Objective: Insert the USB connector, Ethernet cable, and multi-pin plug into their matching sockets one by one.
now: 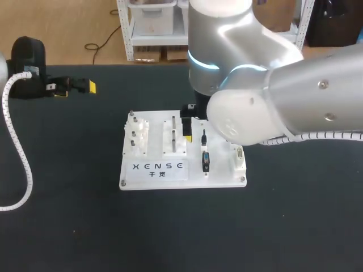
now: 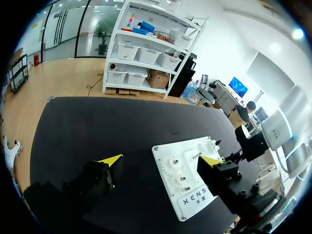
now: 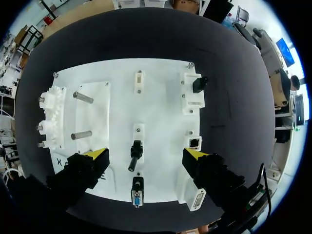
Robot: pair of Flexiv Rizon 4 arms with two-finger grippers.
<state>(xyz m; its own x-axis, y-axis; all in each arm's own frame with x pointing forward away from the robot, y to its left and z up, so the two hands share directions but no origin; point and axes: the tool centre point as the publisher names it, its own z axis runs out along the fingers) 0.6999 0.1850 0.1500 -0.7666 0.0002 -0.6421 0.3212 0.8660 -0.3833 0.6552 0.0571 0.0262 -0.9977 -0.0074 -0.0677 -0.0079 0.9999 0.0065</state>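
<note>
Black table (image 1: 295, 226), white board (image 1: 156, 180) mid-table. My right gripper (image 3: 146, 156) hangs over the board, fingers spread wide, gripping nothing. A black plug (image 3: 135, 150) and a multi-pin plug (image 3: 137, 189) sit on the board under it. My left gripper (image 2: 162, 160) is at the table's far left, spread, empty.

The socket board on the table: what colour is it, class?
The board is white, seen best in the right wrist view.

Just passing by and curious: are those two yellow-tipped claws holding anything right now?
Left gripper: open, holding nothing.
Right gripper: open, empty, over the white board.
</note>
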